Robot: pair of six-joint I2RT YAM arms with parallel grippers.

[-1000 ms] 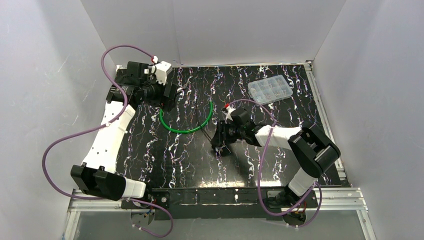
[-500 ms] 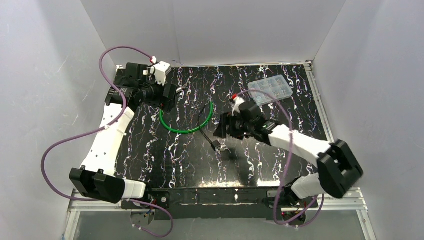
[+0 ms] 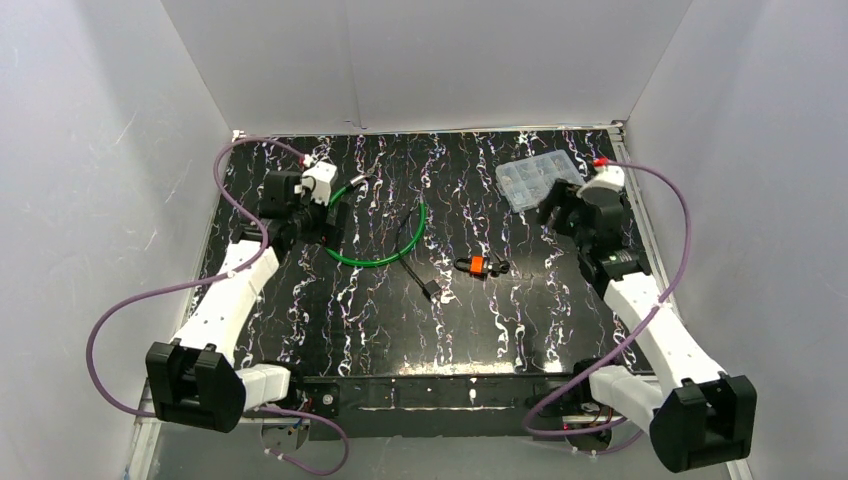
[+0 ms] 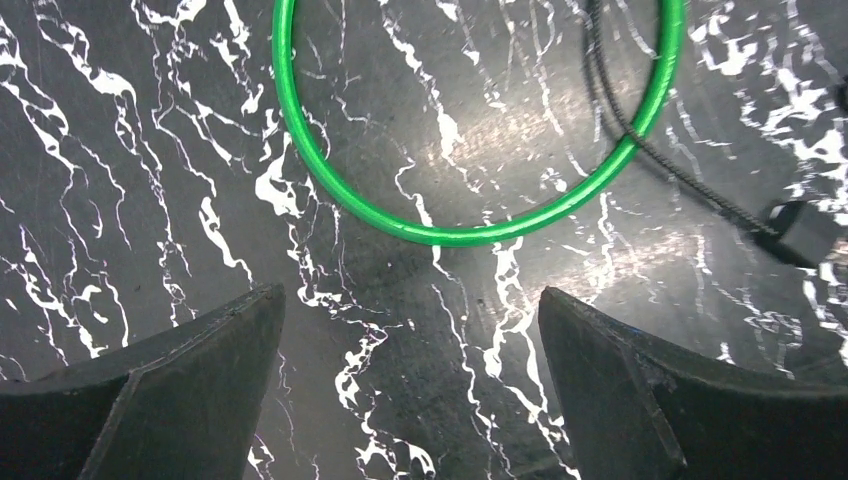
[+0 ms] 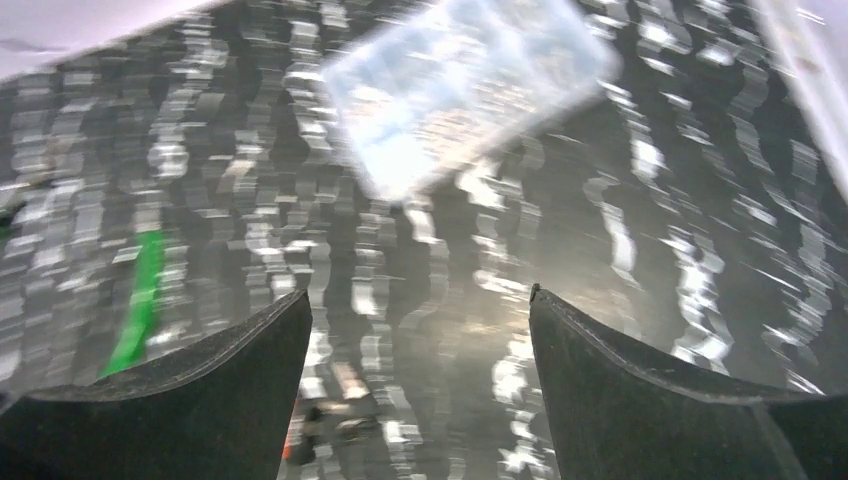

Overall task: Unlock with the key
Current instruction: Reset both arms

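White walls box in a black marbled table (image 3: 560, 320), and the small orange-banded padlock (image 3: 478, 266) lies loose near its middle, between the two arms and within reach of either. A dark piece at its right end may be the key, though it is too small to tell. The left gripper (image 4: 408, 293) hovers with fingers spread wide over the green cable loop (image 4: 470, 235), holding nothing. The right gripper (image 5: 418, 293) is also wide and empty, raised near the clear compartment box (image 3: 538, 180), well apart from the padlock. With neither arm touching it, the padlock probably needs steadying before the key can be turned.
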